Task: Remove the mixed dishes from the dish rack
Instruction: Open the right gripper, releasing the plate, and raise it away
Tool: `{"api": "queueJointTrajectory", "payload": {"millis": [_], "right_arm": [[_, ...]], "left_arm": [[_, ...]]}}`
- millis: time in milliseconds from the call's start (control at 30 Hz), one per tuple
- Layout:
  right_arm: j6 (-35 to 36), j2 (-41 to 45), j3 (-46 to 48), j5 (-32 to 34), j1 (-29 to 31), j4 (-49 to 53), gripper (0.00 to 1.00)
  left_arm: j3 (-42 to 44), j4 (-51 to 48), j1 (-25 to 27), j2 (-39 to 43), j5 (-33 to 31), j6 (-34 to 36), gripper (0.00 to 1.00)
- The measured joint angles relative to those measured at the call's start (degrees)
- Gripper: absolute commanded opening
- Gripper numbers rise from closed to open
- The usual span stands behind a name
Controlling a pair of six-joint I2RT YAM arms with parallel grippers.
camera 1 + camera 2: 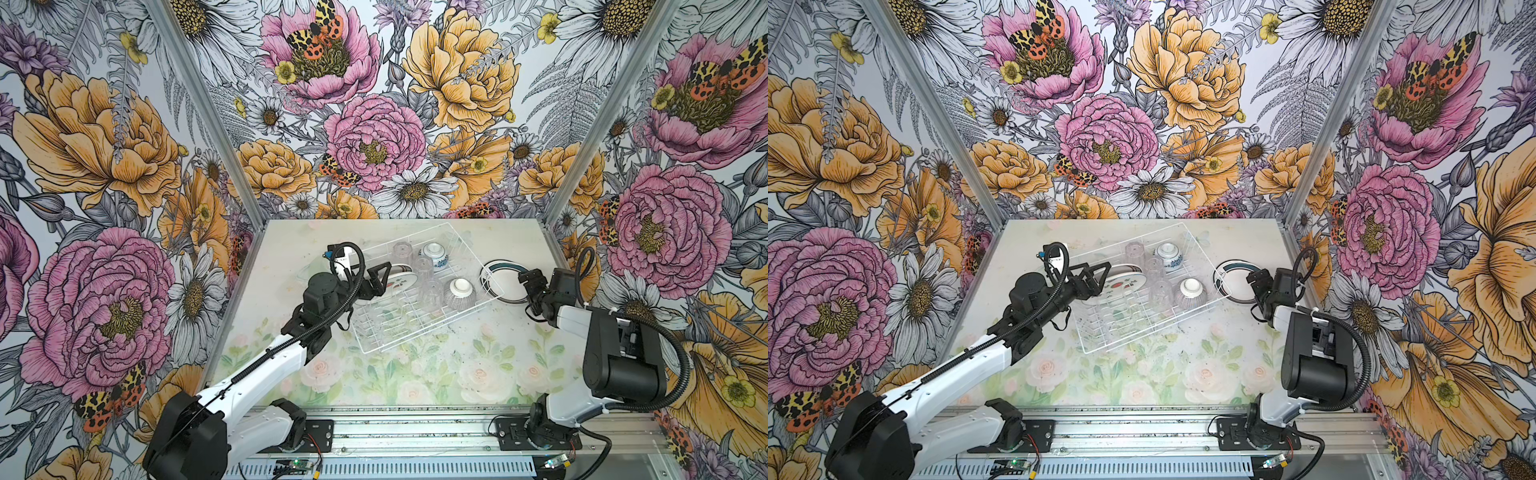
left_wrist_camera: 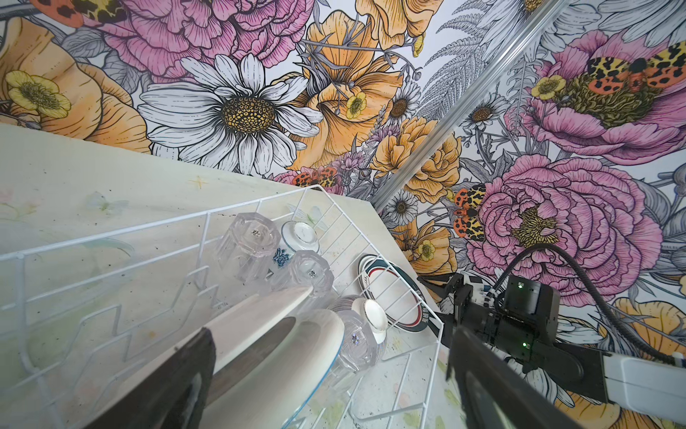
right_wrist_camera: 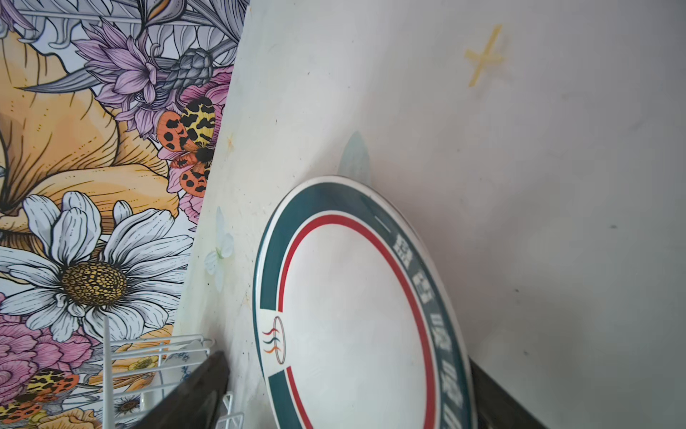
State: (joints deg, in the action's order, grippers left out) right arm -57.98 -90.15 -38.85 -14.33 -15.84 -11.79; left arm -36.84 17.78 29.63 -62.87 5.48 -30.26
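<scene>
The teal-rimmed plate [image 1: 505, 284] lies on table [image 1: 415, 374], 3 o'clock of dish rack [image 1: 399, 339]; right fingers [image 3: 193, 390] apart; left fingers [image 2: 159, 390] apart, straddling watermelon plate [image 1: 401, 282]. Next: close, lift.

Teal-and-red-rimmed plate [image 1: 508, 280] flat just beside white wire rack [image 1: 386, 328]; watermelon plate [image 1: 401, 284], inverted tumblers [image 1: 430, 293], bowls [image 1: 459, 291] inside

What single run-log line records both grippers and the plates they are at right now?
left gripper open, straddling watermelon-print plate in dish rack | right gripper open at teal-and-red-rimmed plate, outside rack
</scene>
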Motion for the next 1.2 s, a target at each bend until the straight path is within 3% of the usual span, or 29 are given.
{"api": "queueJointTrajectory", "payload": {"millis": [567, 967, 1200], "right_arm": [[10.1, -3.9, -13.5, 6.2, 3.3, 20.2, 0.99], [13.7, -3.5, -13.7, 13.4, 3.5, 26.5, 0.99], [15.9, -0.5, -13.7, 12.8, 3.9, 27.9, 0.95]], "left_arm": [[0.0, 0.3, 0.0, 0.1, -0.4, -1.3, 0.98], [0.0, 0.4, 0.0, 0.1, -0.4, -1.3, 0.99], [0.0, 0.3, -0.3, 0.1, -0.4, -1.3, 0.99]]}}
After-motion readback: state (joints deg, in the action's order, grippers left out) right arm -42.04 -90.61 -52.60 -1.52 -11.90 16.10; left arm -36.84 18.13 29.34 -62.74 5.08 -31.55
